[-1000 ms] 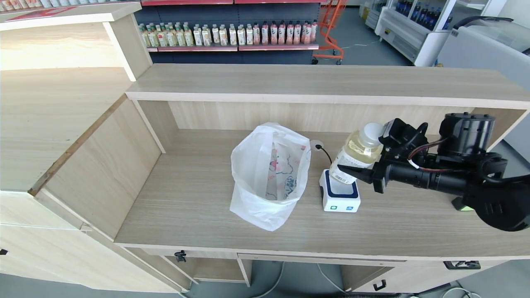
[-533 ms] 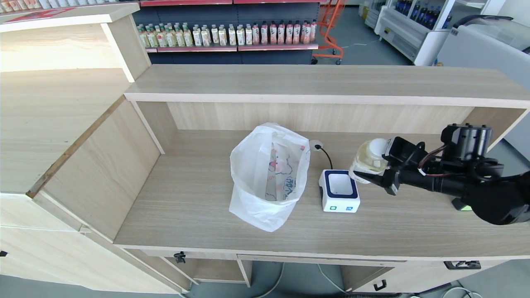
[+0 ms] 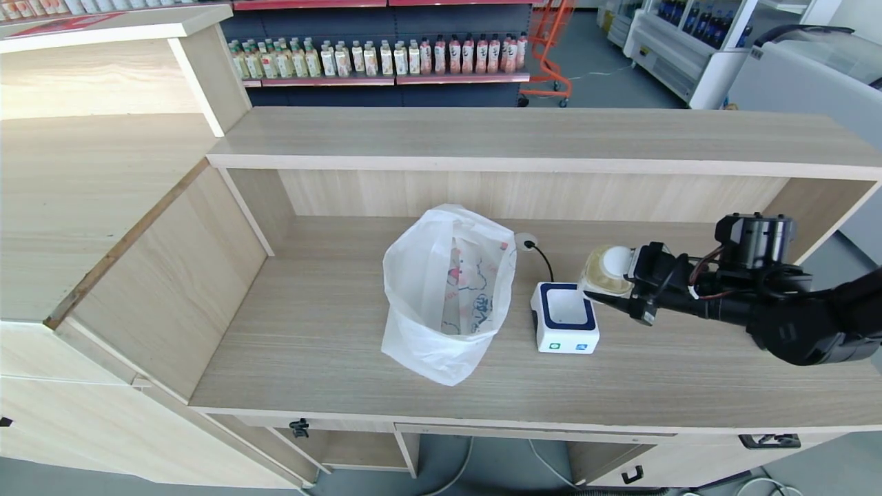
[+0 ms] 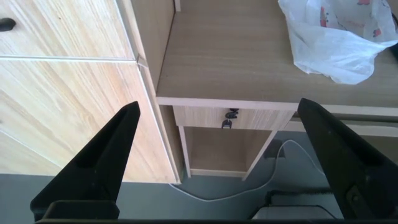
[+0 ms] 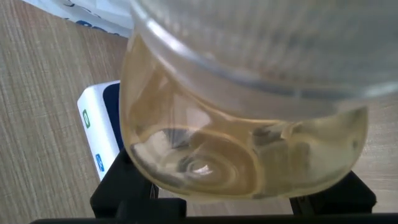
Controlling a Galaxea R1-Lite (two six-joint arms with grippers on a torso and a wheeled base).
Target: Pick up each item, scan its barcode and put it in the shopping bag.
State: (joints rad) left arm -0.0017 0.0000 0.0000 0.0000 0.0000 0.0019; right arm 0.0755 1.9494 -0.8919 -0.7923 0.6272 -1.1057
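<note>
A: Where is the clear plastic bottle of yellow drink (image 3: 606, 269)?
B: The right gripper (image 3: 615, 288) is squeezing it beside the white box scanner (image 3: 563, 317), nearer the worktop's (image 3: 689, 372) right edge. The left gripper (image 4: 217, 106) is holding its fingers apart.
A: Trouble?
B: The smooth bottle might slip, or bump the floppy white plastic bag (image 3: 448, 289) over.

The matte black right arm (image 3: 792, 324) has a bulbous, rounded shell that narrows to a slim tube towards the hand. Just behind the wrist sits a squat black cylinder (image 3: 756, 238) with small screws ringing its cap. Thin red, white and black wires (image 3: 699, 269) loop from there to a boxy black block (image 3: 654, 260) on the right gripper (image 3: 606, 281), whose black finger (image 3: 606, 300) tapers to a sharp point. The left gripper (image 4: 219, 109) has two flat, black, wedge-shaped fingers (image 4: 93, 168).
</note>
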